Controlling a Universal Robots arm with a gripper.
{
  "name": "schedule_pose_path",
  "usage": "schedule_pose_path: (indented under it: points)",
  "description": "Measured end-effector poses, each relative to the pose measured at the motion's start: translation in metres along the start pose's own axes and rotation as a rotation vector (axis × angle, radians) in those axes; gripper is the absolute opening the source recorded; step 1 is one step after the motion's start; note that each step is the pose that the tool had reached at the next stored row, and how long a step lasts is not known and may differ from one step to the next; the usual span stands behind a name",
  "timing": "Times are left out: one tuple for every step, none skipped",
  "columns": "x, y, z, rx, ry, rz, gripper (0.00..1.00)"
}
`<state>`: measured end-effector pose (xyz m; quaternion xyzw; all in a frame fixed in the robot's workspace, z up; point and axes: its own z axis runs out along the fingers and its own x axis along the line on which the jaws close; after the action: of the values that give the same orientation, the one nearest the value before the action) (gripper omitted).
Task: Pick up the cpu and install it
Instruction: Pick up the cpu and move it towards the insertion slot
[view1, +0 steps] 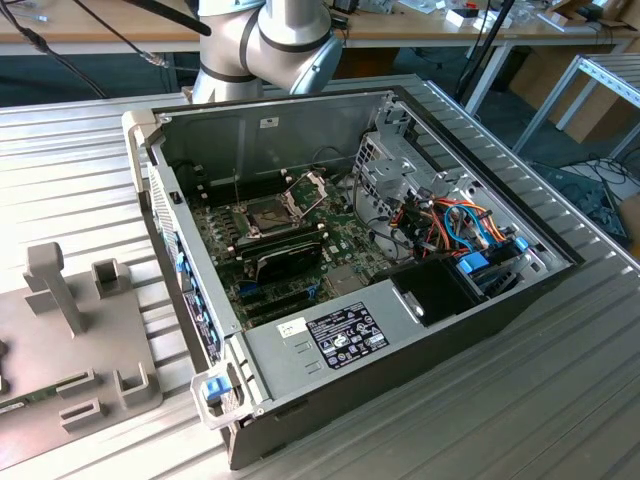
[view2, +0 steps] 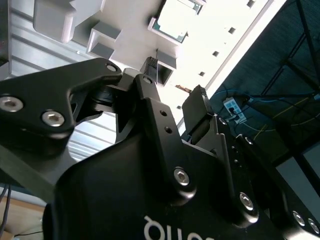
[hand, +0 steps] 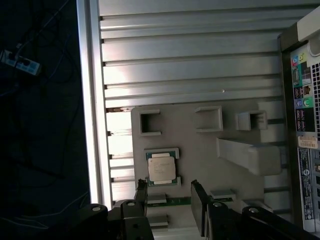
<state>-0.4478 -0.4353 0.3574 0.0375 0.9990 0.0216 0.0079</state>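
tool (hand: 170, 200) part open, holding nothing | cpu lies flat in a nest on the grey fixture plate (hand: 200, 150), metal top up, near-square, edges parallel to plate edge, apart from fingertips (hand: 141, 192) | exterior view: plate at 8 o'clock from computer case (view1: 380, 250), on bench (view1: 80, 150)

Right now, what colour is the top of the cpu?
Dull silver-grey. The cpu shows best in the first wrist view.

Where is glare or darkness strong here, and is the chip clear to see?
Second wrist view: glare washes out the table, the chip shows pale. First wrist view: the chip is plain, the area beside the table is dark. Exterior view: even light.
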Motion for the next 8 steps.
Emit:
schedule_pose_path:
  points:
    - [0.0,0.0,0.0009,0.0,0.0001,0.0,0.48]
    - [0.0,-0.0001,0.0019,0.0,0.0,0.0,0.48]
    - [0.0,-0.0001,0.0028,0.0,0.0,0.0,0.48]
    - [0.0,-0.0001,0.0037,0.0001,0.0001,0.0,0.48]
    - [0.0,-0.0001,0.0043,0.0001,0.0002,0.0,0.48]
    - [0.0,-0.0002,0.0044,0.0001,0.0002,0.0,0.48]
    - [0.0,-0.0002,0.0045,0.0,0.0001,0.0,0.48]
    - [0.0,-0.0002,0.0046,0.0,0.0001,0.0,0.48]
